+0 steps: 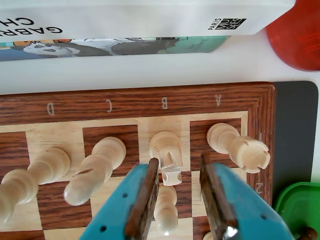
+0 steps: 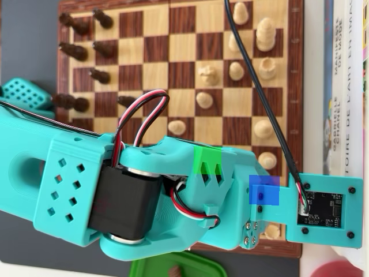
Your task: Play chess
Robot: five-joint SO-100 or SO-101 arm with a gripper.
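Note:
In the wrist view the wooden chessboard [image 1: 150, 97] shows its corner, lettered D to A. On the back row stand a white rook [image 1: 239, 147], a knight [image 1: 167, 152], a bishop [image 1: 97, 167] and a taller piece [image 1: 35, 175]. My teal gripper [image 1: 178, 161] is open and low over the B file. The white knight [image 1: 166, 207] stands between its brown pads [image 1: 142, 200], close to the left one, with a gap to the right one. In the overhead view the teal arm [image 2: 144, 196] covers the board's [image 2: 297, 86] lower part and hides the fingers. Dark pieces [image 2: 75, 51] stand at upper left, white pieces [image 2: 236, 70] at right.
Books [image 1: 150, 20] lie just beyond the board edge, and run along the right side [image 2: 340, 86] in the overhead view. A red object [image 1: 297, 35] sits by the corner. A green container [image 2: 173, 268] lies beside the board, near the arm. The camera cable [image 2: 259, 98] crosses above the white pieces.

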